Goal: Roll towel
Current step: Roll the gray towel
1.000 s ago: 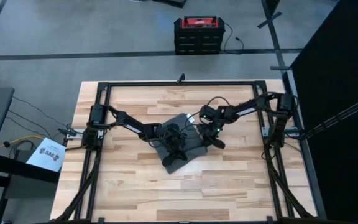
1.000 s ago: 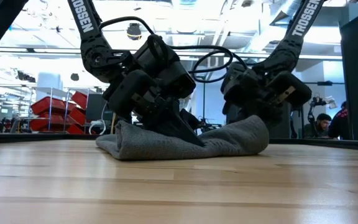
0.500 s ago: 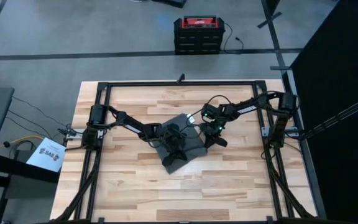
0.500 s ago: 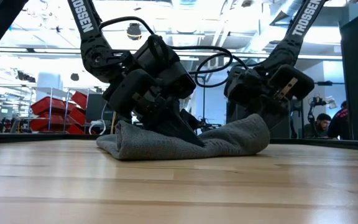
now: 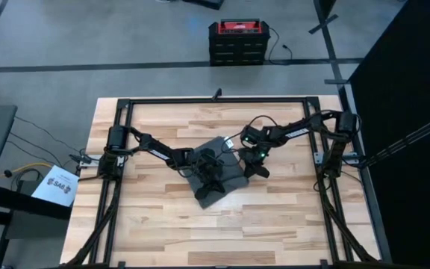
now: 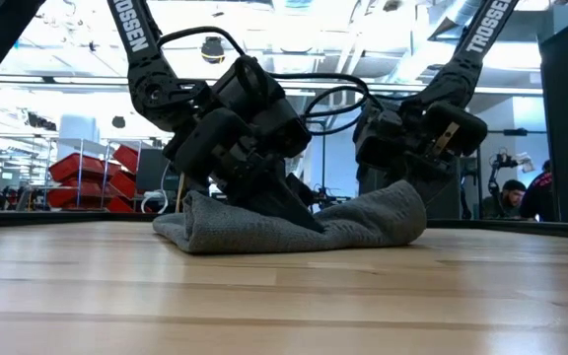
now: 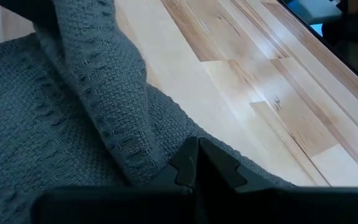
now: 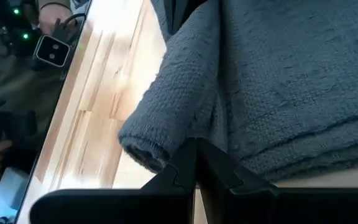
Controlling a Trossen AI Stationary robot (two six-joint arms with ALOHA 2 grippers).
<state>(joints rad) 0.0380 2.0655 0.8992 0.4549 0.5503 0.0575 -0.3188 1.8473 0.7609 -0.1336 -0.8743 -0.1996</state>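
Both jaws closed, pinching grey towel [image 5: 216, 174] mid-table

The right hand [image 8: 196, 163] shows its two dark fingers [image 8: 219, 171] pressed together, tips meeting at the edge of the dark grey, coarsely woven soft towel [image 8: 272, 81]. A thick rolled fold of the cloth ends in a rounded lip just beside the fingertips, lying on the pale wooden plank bench [image 8: 101, 118]. Beyond the bench edge, a person's hand [image 8: 55, 14] shows near a small grey box [image 8: 50, 50].
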